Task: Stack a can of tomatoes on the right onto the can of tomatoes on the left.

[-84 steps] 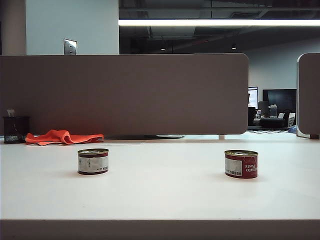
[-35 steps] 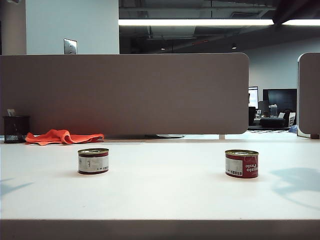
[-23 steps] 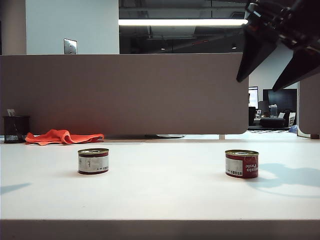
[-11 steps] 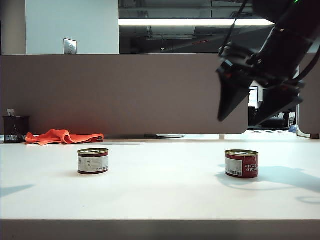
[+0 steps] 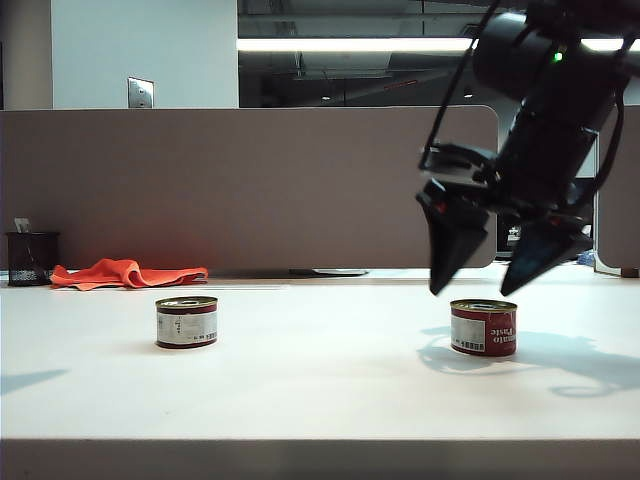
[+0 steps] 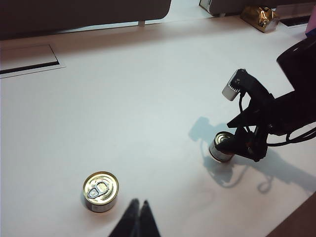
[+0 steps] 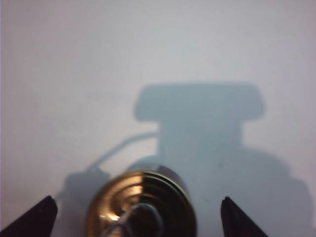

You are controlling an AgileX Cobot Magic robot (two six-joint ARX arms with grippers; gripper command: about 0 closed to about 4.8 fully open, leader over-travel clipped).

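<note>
Two short tomato cans stand on the white table. The left can (image 5: 186, 322) has a pale label and a gold pull-tab lid (image 6: 100, 187). The right can (image 5: 483, 328) is red. My right gripper (image 5: 470, 292) hangs open just above the right can, one fingertip off to each side of it and neither touching. In the right wrist view the right can's lid (image 7: 118, 200) lies between the spread tips of the right gripper (image 7: 138, 199). My left gripper (image 6: 138, 203) is shut on nothing, above the table beside the left can. The right can (image 6: 220, 148) also shows under the right arm (image 6: 269, 116).
An orange cloth (image 5: 125, 273) and a black mesh cup (image 5: 30, 259) sit at the back left, along the grey partition (image 5: 250, 190). A flat cable hatch (image 6: 27, 58) lies in the tabletop far behind the left can. The table's front edge (image 5: 320, 440) is close.
The right arm has come down from the upper right and moved left, its open gripper now just over the right can. Both cans stand where they were.
</note>
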